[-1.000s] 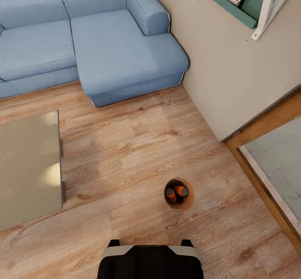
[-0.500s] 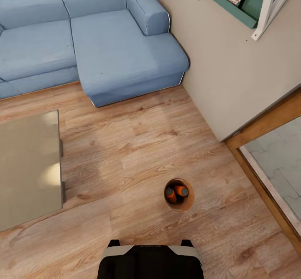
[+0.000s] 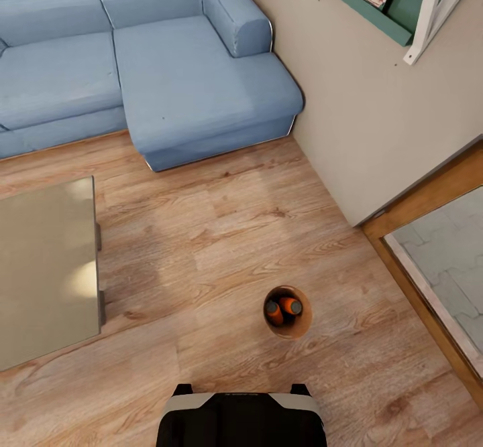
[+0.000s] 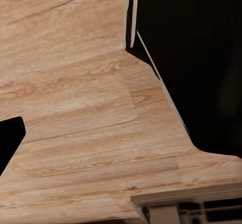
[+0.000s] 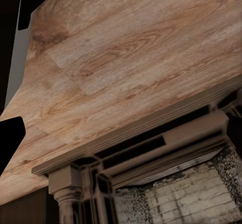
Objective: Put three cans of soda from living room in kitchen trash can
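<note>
Head view: trash can (image 3: 288,312) on floor (image 3: 235,232) holds orange soda cans (image 3: 282,309); likely light, rigid; grip its rim. Fingers' state cannot be told.

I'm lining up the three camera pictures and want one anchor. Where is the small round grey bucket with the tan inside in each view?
Head view: the small round grey bucket with the tan inside stands on the wood plank floor, low and right of centre, just ahead of the robot's base, two orange cans inside.
Left wrist view: not in this picture.
Right wrist view: not in this picture.
Shared landmark: the wood plank floor, seen in all three.
</note>
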You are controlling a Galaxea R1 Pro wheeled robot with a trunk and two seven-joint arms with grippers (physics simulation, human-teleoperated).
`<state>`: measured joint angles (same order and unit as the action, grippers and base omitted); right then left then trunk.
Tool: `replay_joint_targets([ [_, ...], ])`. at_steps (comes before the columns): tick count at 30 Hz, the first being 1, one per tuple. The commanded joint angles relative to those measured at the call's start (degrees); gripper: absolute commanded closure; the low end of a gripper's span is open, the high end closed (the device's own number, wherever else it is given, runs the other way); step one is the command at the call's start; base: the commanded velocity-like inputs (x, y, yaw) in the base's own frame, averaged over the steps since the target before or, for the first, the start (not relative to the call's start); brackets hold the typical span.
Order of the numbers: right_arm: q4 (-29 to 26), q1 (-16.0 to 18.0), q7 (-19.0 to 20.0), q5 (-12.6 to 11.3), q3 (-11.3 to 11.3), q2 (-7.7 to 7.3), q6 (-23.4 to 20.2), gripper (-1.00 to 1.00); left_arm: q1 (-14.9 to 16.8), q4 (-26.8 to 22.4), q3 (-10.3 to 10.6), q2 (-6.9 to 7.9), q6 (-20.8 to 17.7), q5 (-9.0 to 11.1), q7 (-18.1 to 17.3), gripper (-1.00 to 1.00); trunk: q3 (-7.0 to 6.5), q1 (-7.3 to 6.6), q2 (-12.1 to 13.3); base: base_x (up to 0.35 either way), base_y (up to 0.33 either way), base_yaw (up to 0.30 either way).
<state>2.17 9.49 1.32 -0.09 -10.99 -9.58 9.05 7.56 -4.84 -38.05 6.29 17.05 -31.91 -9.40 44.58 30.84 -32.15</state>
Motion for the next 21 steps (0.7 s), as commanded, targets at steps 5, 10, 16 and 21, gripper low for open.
replay_joint_targets([
  [5,0.0,0.0,0.0,0.0,0.0,0.00,0.0,-1.00,0.0,0.0,0.0,-0.09,0.0,0.0,0.0,-1.00,0.00,0.00,0.0,0.000,0.000,0.000],
  [10,0.0,0.0,0.0,0.0,0.0,0.00,0.0,-1.00,0.0,0.0,0.0,-0.13,0.0,0.0,0.0,-1.00,0.00,0.00,0.0,0.000,0.000,0.000],
  [16,0.0,0.0,0.0,0.0,0.0,0.00,0.0,-1.00,0.0,0.0,0.0,-0.13,0.0,0.0,0.0,-1.00,0.00,0.00,0.0,0.000,0.000,0.000],
  [21,0.0,0.0,0.0,0.0,0.0,0.00,0.0,-1.00,0.0,0.0,0.0,-0.13,0.0,0.0,0.0,-1.00,0.00,0.00,0.0,0.000,0.000,0.000],
])
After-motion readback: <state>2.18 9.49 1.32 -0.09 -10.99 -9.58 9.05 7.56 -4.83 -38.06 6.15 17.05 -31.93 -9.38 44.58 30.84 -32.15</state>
